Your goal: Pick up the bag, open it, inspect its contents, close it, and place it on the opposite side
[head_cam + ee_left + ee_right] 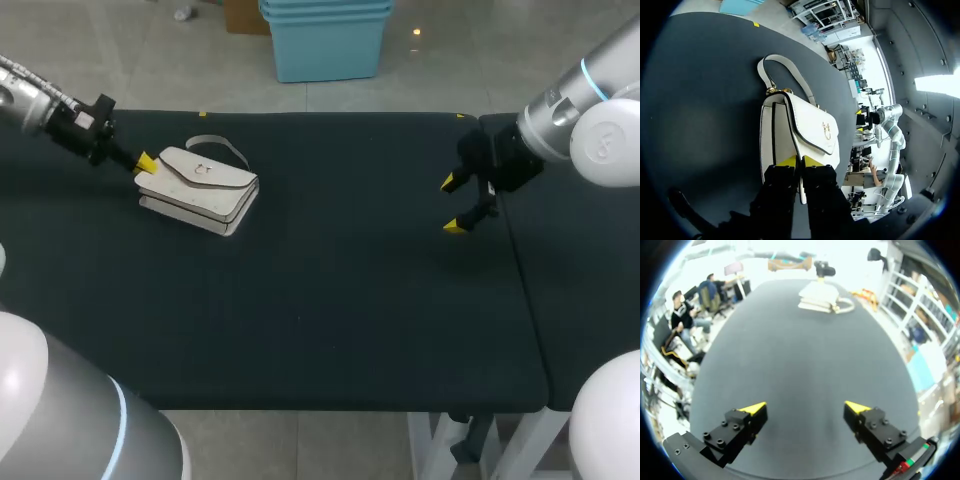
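The head view looks down from above and behind on the whole desk (pixel 330 300). The left wrist view looks past the left claw (pixel 799 161), close upon the bag (pixel 800 130). The right wrist view looks past the right claw (pixel 805 407) along the desk, the bag far off. All three share the bag.

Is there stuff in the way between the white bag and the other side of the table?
No, nothing lies on the table between the bag and the right side. Only my right arm hangs over that side with its jaws open, so the bag should land clear of them.
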You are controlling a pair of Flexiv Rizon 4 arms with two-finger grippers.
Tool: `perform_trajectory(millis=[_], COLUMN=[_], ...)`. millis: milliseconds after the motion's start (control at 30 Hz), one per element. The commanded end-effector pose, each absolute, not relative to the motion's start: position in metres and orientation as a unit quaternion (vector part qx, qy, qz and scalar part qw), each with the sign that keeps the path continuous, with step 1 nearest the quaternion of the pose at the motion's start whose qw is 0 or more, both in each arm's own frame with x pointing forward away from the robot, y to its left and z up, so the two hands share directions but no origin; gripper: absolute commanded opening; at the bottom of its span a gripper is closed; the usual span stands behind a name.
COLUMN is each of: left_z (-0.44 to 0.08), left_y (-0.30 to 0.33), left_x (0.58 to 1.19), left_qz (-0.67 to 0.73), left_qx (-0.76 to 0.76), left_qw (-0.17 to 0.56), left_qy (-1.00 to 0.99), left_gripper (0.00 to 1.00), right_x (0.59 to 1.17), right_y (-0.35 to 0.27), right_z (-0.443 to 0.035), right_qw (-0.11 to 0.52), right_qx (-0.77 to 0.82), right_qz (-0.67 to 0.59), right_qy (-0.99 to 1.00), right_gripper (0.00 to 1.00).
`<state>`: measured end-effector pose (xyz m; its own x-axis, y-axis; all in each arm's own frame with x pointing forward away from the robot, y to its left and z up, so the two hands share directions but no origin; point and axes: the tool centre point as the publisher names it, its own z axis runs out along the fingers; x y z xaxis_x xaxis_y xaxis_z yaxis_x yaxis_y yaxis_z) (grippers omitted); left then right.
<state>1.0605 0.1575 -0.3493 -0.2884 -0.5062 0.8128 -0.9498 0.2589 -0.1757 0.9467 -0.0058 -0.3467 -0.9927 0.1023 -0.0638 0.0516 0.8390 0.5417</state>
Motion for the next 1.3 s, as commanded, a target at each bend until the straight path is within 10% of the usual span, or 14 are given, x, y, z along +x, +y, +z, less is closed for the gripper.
perform_trajectory(millis=[33,67,133,200,667,900,1300], left_z=[-0.353,-0.352,-0.348,-0.343,-0.328,-0.334,-0.343], left_y=[0.154,0.154,0.155,0.159,0.174,0.174,0.165], left_x=[1.061,1.061,1.062,1.062,1.066,1.062,1.049], left_qz=[0.360,0.357,0.353,0.341,0.205,0.156,0.107], left_qx=[0.488,0.486,0.487,0.487,0.428,0.397,0.357], left_qw=[0.349,0.350,0.348,0.345,0.401,0.425,0.453], left_qy=[-0.714,-0.716,-0.719,-0.726,-0.784,-0.798,-0.810], left_gripper=[0.00,0.09,0.75,1.00,0.99,0.62,0.56], right_x=[0.948,0.948,0.948,0.948,0.948,0.948,0.948], right_y=[-0.006,-0.006,-0.006,-0.006,-0.006,-0.006,-0.006], right_z=[-0.347,-0.347,-0.347,-0.347,-0.347,-0.347,-0.347], right_qw=[0.044,0.044,0.044,0.044,0.044,0.044,0.044], right_qx=[0.040,0.040,0.040,0.040,0.040,0.040,0.040], right_qz=[0.282,0.282,0.282,0.282,0.282,0.282,0.282], right_qy=[0.958,0.958,0.958,0.958,0.958,0.958,0.958], right_gripper=[1.00,1.00,1.00,1.00,1.00,1.00,1.00])
